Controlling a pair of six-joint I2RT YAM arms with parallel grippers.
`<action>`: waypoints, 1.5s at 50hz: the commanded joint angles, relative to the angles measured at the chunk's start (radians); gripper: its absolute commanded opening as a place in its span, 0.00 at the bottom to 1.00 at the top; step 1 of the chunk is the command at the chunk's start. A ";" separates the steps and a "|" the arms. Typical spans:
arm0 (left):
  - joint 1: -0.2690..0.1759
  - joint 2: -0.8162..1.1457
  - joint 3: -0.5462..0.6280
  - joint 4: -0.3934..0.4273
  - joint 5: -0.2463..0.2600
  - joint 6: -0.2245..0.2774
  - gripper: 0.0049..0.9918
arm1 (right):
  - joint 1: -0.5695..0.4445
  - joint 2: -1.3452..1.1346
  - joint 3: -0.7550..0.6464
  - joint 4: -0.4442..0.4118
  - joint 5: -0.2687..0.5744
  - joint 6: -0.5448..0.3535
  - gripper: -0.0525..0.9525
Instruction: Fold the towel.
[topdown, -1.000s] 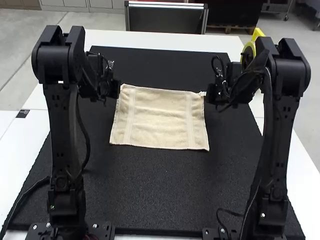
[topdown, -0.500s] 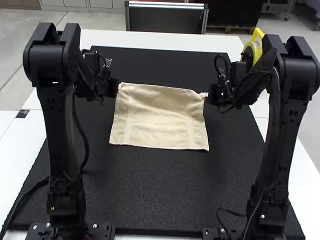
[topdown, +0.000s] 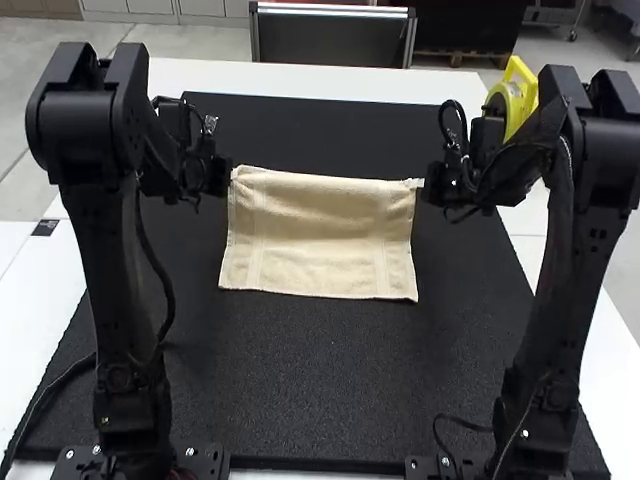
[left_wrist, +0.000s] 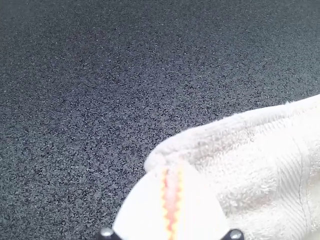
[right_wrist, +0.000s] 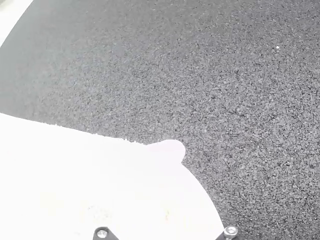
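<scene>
Nearest, a black mat is covering most of the white worktop, its surface looking grainy and matt, its edges running straight. The bases of the left arm and right arm are standing at its near edge, with thin dark cables curving beside them. Out on the worktop's bare left part, a small dark rectangle is lying flat.

Farther in, between the arms, the cream towel is lying on the mat with its near edge straight. Its pile is looking soft and looped, and a flatter woven band is running down near each side. Its far edge is stretching from one tool to the other, bending over softly at the left corner.

The left tool is pinching the far left corner; in the left wrist view its white fingers are pressing together, ribbed orange pads meeting between them. The right tool is pinching the far right corner, white cloth and finger blending in glare in its wrist view.

Behind the right arm, a rounded yellow thing is showing, partly hidden.
</scene>
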 joint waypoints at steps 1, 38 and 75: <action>0.028 -0.043 -0.019 0.000 0.009 0.028 0.02 | -0.023 -0.046 -0.012 -0.005 -0.004 -0.002 0.03; 0.033 -0.200 -0.121 -0.103 0.038 0.055 0.02 | -0.024 -0.199 -0.112 -0.137 -0.041 -0.038 0.03; 0.028 -0.335 -0.242 -0.178 0.036 0.067 0.02 | -0.081 -0.342 -0.234 -0.272 -0.087 -0.103 0.03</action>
